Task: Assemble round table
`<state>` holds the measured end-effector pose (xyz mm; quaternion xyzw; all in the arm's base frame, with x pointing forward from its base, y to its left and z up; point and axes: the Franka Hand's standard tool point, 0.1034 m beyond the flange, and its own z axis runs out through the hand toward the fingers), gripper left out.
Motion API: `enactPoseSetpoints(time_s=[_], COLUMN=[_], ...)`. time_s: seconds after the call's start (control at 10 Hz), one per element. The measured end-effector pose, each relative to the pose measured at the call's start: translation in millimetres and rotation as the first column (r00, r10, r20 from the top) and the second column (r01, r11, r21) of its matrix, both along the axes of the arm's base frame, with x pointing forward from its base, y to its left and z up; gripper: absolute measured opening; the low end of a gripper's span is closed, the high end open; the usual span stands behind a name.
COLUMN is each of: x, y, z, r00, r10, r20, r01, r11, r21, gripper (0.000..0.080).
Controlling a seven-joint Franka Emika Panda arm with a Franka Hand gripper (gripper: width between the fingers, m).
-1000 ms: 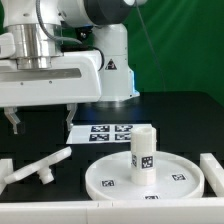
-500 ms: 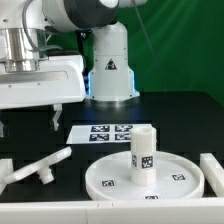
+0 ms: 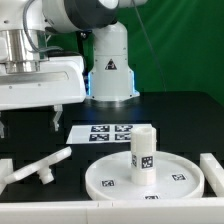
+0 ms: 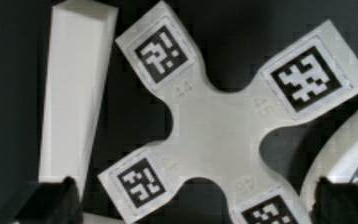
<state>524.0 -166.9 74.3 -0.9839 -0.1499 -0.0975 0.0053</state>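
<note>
The cross-shaped base (image 4: 208,112) rests tilted on the black surface (image 3: 190,120), directly under the fingers (image 4: 51,200). Its centre sits in the gap between them and its four tagged arms spread out past them. The fingers are released and spread wide, grasping nothing. In the exterior view they hang clear above the base without touching it, and both tips show under the white hand.

To the exterior view's right of the fingers and lower than them, the large round disc (image 3: 110,178) rests flat on the surface, close to the base. Whether the two touch cannot be told. The short post (image 3: 144,155) stands upright near the middle of the disc, with tags on its side.

On the other side of the base from the disc, a white border rail (image 4: 78,90) runs just beside one of the base's arms. Behind the disc in the exterior view, nearer the fingers, lies the marker board (image 3: 108,130).
</note>
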Motion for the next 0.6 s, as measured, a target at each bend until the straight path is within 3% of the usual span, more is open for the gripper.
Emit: enactPoseSetpoints(time_s=[0.2,0.6], x=[-0.7,0.2], y=[10.5,13.3], z=[-15.9,-17.5], r00=[0.998,0.997], r10=[-0.054,-0.077], r20=[-0.014,-0.015], r01=[0.054,0.077], r11=[0.998,0.997], r21=[0.023,0.026], gripper=[0.0649,0.0649])
